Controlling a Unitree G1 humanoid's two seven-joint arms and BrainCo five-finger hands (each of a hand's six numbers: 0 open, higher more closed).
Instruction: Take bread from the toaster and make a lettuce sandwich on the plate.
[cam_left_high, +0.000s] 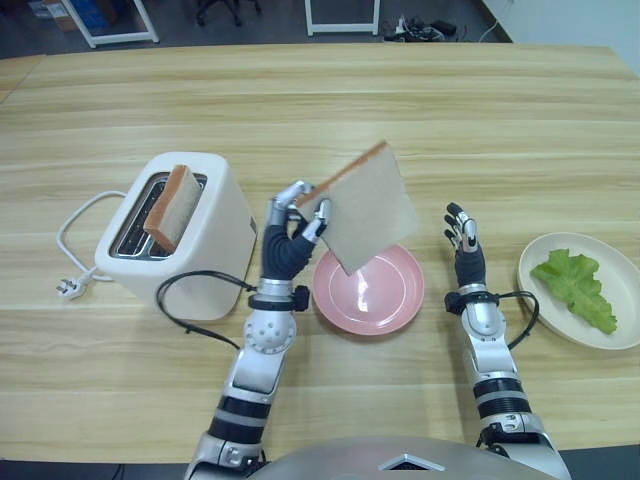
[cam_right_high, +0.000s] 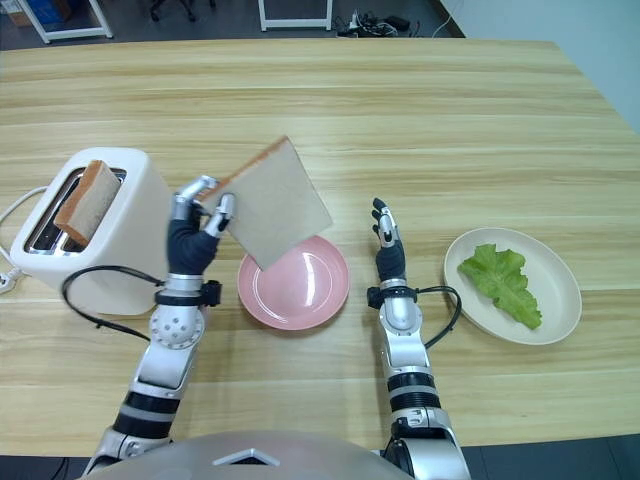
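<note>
Status: first slice held above plate, not yet placed

Left hand (cam_left_high: 296, 216) is closed on one corner of a bread slice (cam_left_high: 372, 208). The slice is tilted and hangs in the air over the far-left part of the pink plate (cam_left_high: 402, 308), with no contact visible. The plate carries nothing. Right hand (cam_left_high: 463, 234) holds nothing; its fingers are extended and point forward, and it stands over the counter (cam_left_high: 400, 110) between the plate and the dish (cam_left_high: 622, 268).

A second slice (cam_left_high: 172, 205) stands in a slot of the toaster (cam_left_high: 218, 235), just left of the left hand. Lettuce (cam_left_high: 577, 285) lies on the dish at the right, well apart from the plate.

Progress, as judged from this layout:
- Done: one slice removed from the toaster.
- In hand: setting that slice down flat on the plate.
- Left: move lettuce onto the slice, pull the second slice, and place it on top.

The task is judged to be in its early part.
</note>
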